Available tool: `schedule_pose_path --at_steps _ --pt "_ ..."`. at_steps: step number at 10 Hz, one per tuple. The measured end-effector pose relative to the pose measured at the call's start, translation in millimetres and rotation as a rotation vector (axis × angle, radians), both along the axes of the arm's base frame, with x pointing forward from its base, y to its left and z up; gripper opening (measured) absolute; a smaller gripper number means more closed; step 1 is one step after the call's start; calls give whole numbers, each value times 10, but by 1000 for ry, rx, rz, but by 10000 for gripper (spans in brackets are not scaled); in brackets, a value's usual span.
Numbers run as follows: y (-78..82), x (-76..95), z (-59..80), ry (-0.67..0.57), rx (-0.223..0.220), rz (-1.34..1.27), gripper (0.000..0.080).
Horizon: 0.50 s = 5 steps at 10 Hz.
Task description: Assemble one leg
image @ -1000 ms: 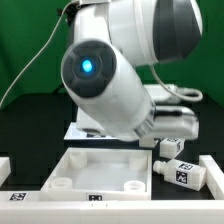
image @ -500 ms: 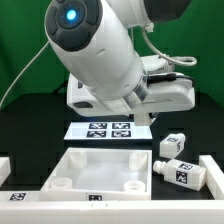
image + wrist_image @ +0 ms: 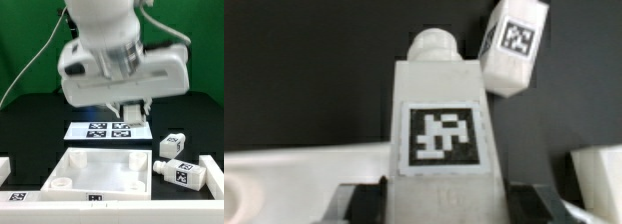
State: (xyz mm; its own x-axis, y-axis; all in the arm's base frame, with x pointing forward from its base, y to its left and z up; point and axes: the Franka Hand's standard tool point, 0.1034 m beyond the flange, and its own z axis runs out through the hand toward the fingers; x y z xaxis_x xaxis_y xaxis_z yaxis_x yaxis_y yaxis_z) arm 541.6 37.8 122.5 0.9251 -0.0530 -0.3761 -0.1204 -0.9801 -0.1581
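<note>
Between the jaws: one leg [image 3: 441, 130], held lengthwise, its tagged face toward the wrist camera and its narrow rounded tip pointing away from the jaws.
Jaws: closed on the thick end of that leg; dark jaw parts flank it on both sides in the wrist view.
Clearance: jaws and leg hang well above the counter [image 3: 25, 125], over the marker board [image 3: 105, 130] in the exterior view, touching nothing.
Panel: the large white panel [image 3: 100, 165] lies flat on the counter, below the jaws and nearer the exterior camera.
Sockets: the four round corner sockets [image 3: 60, 185] that show are empty; no leg stands in the panel.
Spare legs: two spare legs [image 3: 175, 144] lie on the counter below the jaws, toward the exterior view's right; one [image 3: 514, 40] shows just beyond the held leg's tip in the wrist view.
Done, as judged: the leg is picked up and clear of the counter.
Left, as judged: carry it over a socket, bring the tip down into it and seat it, then release.
Progress: early; the fitting step is not yet begun.
</note>
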Motion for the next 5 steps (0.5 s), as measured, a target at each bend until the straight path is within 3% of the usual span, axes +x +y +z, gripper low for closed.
schedule_pose_path --at_steps 1,3,5 --pt "-42 130 114 -91 -15 26 284" --pt "-52 125 70 -207 -37 6 284" --pt "-90 226 68 -381 -71 -14 284"
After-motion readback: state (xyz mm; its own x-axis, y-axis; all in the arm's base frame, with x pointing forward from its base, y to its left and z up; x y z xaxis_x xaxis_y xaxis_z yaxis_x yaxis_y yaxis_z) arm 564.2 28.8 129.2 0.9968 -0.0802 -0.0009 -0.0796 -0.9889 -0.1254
